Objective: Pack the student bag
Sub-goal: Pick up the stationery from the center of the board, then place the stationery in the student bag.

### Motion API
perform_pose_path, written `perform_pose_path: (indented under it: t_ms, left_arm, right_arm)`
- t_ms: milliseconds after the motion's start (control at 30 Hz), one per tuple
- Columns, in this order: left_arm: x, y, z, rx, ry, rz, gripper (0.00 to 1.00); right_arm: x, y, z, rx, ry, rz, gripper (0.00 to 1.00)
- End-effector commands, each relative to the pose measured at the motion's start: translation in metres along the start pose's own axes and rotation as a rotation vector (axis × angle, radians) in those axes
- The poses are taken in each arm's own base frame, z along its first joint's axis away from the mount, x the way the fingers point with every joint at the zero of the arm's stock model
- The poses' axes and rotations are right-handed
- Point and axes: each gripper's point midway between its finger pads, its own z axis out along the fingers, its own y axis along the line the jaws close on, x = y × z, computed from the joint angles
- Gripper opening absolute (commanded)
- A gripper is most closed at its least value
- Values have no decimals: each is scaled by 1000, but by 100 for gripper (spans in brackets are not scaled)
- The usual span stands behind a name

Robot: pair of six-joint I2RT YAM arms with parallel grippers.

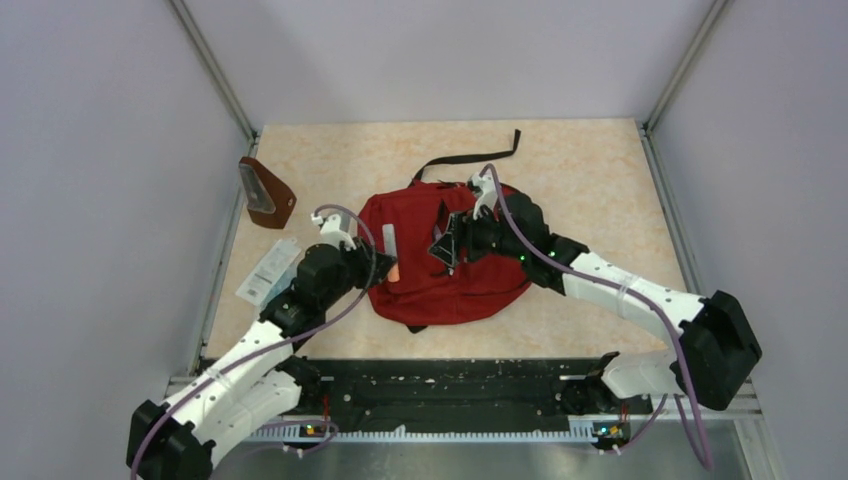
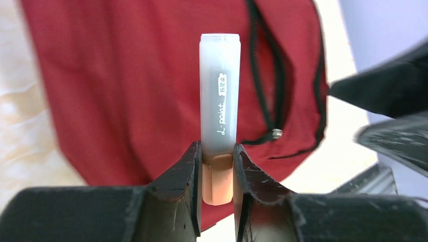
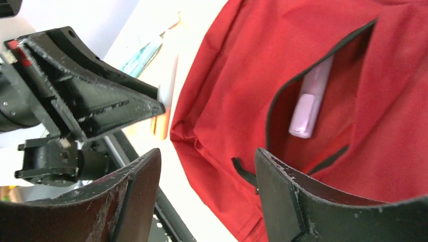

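Observation:
The student bag [image 1: 480, 285] is a dark-red backpack lying flat mid-table. My left gripper [image 1: 385, 262] is shut on a grey marker [image 2: 220, 101], gripping at its orange cap, and holds it above the bag's left part [image 2: 126, 91]. My right gripper [image 1: 447, 245] hovers open over the bag's unzipped front pocket [image 3: 323, 136]. Red fabric and a black pull tab [image 3: 245, 174] show in the gap between its fingers. A lilac marker [image 3: 310, 106] lies inside that pocket. The left gripper's finger [image 3: 101, 96] shows in the right wrist view, close to the pocket.
A brown wedge-shaped pouch [image 1: 268, 193] stands at the table's left edge. A clear plastic packet [image 1: 268, 270] lies just in front of it. The bag's black strap [image 1: 470, 155] trails toward the back. Grey walls enclose the table, and a black rail [image 1: 450, 385] runs along the front.

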Motion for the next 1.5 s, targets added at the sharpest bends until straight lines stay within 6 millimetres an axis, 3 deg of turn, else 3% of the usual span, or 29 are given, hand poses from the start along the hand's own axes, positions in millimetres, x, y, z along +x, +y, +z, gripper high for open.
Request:
perform_pose_path:
  t_ms: [0,167,367,467,567,600,633,700,867,1100,1200,1467]
  left_arm:
    - [-10,-64,0,251,-56,61,13]
    - [6,-97,5,344,-23,92,13]
    - [20,-116,11,376,8,129,13]
    - [22,-121,12,391,5,126,13]
    - [24,-121,13,389,9,125,17]
    - [24,-119,13,383,7,126,22]
    - [24,-119,13,377,9,127,36]
    - [18,-113,12,341,-14,128,56]
    - [-4,-86,7,179,-84,141,86]
    - [-19,-39,-2,-8,5,189,90]
    - [-24,-18,0,-44,27,136,90]
    - [-29,3,3,-78,32,96,90]
  right_arm:
    - [-25,33,10,-160,-47,69,67]
    - [-18,34,23,-171,-16,104,62]
    - [-15,28,27,-145,-6,115,50]
    - [-13,25,28,-132,-9,126,34]
    - [-15,21,27,-108,-24,129,8]
    - [-18,19,26,-94,-36,125,2]
    - [-21,15,26,-69,-48,107,0]
    - [-31,2,22,2,-69,77,0]
    - [-72,-27,16,114,-152,1,0]
    - [-100,-72,35,203,-196,-36,0]
    - [-88,-88,54,222,-136,-28,0]
    - [-36,-91,77,147,-4,61,0]
